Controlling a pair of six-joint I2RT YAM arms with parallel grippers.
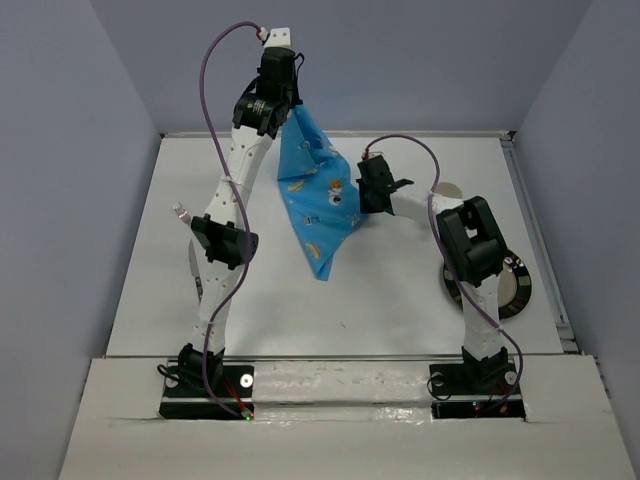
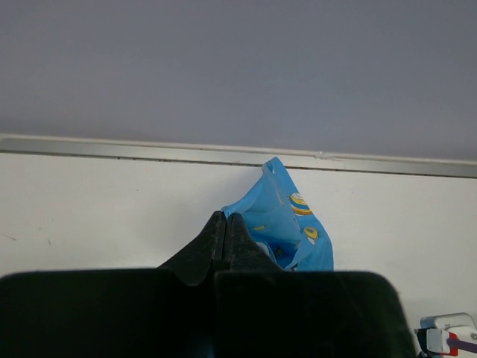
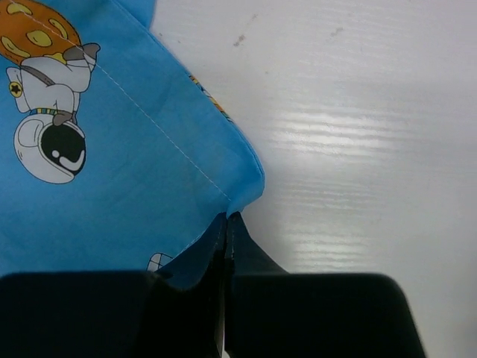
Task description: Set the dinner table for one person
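The left gripper (image 1: 293,103) is pinching the top corner of the blue cartoon-printed cloth (image 1: 318,200), its fingers pressed together on the fabric and lifted high over the far left-centre of the dinner table (image 1: 400,300). In the left wrist view the left gripper's (image 2: 226,216) jaws are meeting with no gap, and the cloth (image 2: 287,224) is hanging crumpled beyond them, above the table's (image 2: 89,209) far edge.

The right gripper (image 1: 362,208) is clamping another corner of the cloth lower down, right of centre. In the right wrist view the right gripper (image 3: 226,218) is closing tight on the stitched hem of the cloth (image 3: 112,186), with bare tabletop (image 3: 358,112) lying to the right.

The cloth is hanging in the air between the two grippers, its lowest point drooping toward the middle of the table.

A dark-rimmed plate (image 1: 522,272) is sitting on the right side of the table, mostly hidden by the right arm; I cannot tell what it is holding. A pale round object (image 1: 451,190) is sitting farther back, also partly hidden.
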